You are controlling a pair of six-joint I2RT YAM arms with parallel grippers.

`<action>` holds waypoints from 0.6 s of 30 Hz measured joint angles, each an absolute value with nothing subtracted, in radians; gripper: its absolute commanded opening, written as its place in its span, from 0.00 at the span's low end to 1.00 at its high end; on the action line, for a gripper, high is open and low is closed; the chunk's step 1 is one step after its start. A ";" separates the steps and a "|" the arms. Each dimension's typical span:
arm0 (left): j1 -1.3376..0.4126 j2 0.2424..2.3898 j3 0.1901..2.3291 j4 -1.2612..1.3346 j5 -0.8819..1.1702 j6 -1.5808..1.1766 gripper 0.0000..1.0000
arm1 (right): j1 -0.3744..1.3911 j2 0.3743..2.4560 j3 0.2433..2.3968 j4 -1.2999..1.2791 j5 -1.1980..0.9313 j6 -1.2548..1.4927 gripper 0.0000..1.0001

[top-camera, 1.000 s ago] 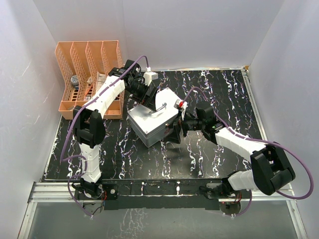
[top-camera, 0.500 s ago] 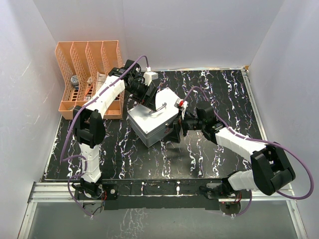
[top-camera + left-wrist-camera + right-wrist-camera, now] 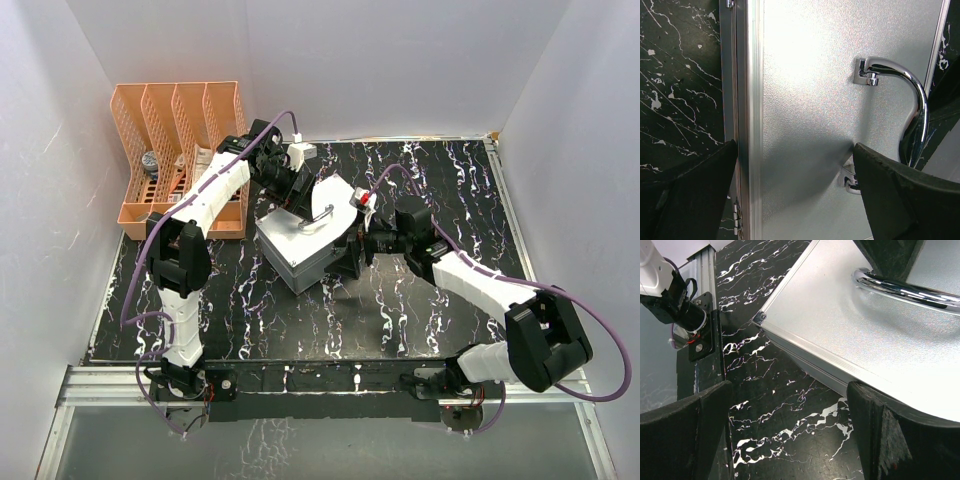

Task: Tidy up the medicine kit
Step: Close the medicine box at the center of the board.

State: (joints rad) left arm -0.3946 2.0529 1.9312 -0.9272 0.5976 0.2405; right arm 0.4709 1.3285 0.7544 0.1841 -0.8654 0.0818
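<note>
Black marbled counter [image 3: 440, 190] carries the medicine kit [image 3: 300, 250] near centre. Left gripper [image 3: 795, 200] stands released over its lid; right gripper [image 3: 790, 440] stands released at its edge.

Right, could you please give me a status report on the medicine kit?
Left gripper open over lid. Right gripper open at edge of medicine kit. Kit shut, unheld. Orange file rack stands apart.

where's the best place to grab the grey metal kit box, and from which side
Take the chrome handle on the lid of the medicine kit, from above, closing across the bar. It arches clear of the flat lid, leaving room beneath; the box itself looks too wide to pinch.
</note>
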 measured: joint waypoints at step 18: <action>-0.395 2.047 1.917 -0.915 0.599 0.238 0.95 | 0.459 1.240 0.706 0.185 -0.731 0.079 0.98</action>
State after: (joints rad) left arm -0.3946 2.0472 1.9175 -0.9150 0.5987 0.2379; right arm 0.4587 1.2400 0.7055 0.1848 -0.7315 0.0788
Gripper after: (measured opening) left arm 0.949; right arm 0.983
